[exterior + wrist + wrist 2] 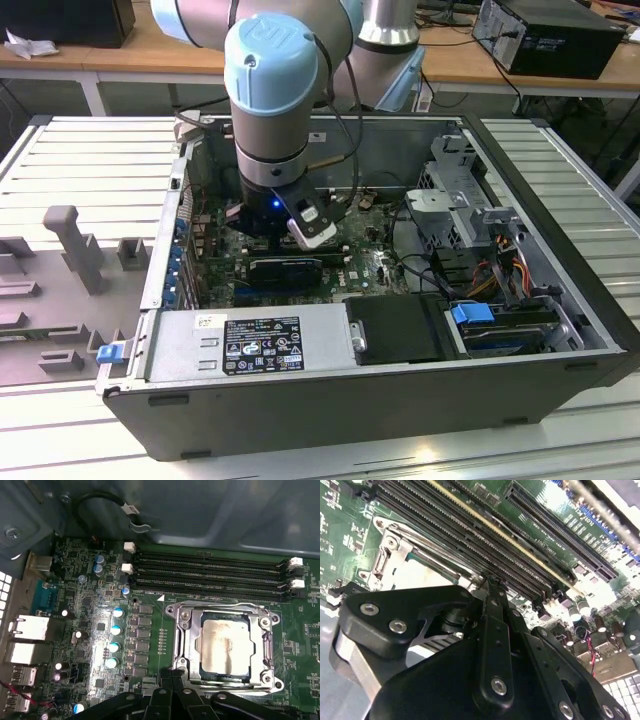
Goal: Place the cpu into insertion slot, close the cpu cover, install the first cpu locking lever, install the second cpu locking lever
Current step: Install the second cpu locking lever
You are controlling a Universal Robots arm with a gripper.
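In the exterior view, a grey moulded tray (pixel 60 290) lies on the slatted table (pixel 100 160) at the exterior view's left. Beside it stands the open computer case (pixel 400 390), with a labelled power supply (pixel 250 345) along its near wall. The arm (pixel 275 90) reaches down into the case over the green motherboard (pixel 350 270). Toward the exterior view's right, a drive cage (pixel 460 200) and a blue latch (pixel 472 312) sit inside the case.

In the first wrist view, rear port blocks (pixel 27 635) and a column of capacitors (pixel 116 637) sit on the board. Further across, four long black memory slots (pixel 210 575) run in parallel. Just below them lies the insertion slot (pixel 180 625), with the cpu (pixel 225 645) seated flat inside it, its pale metal top showing. The silvery cpu cover (pixel 265 645) frames the chip and lies down over the socket. The gripper (pixel 172 677) hovers at the socket's near edge, its black fingers (pixel 162 695) drawn together with nothing between them.

In the second wrist view, the socket corner (pixel 390 560) appears beside the memory slots, above the black finger linkage (pixel 495 645), whose tips meet close to the board.
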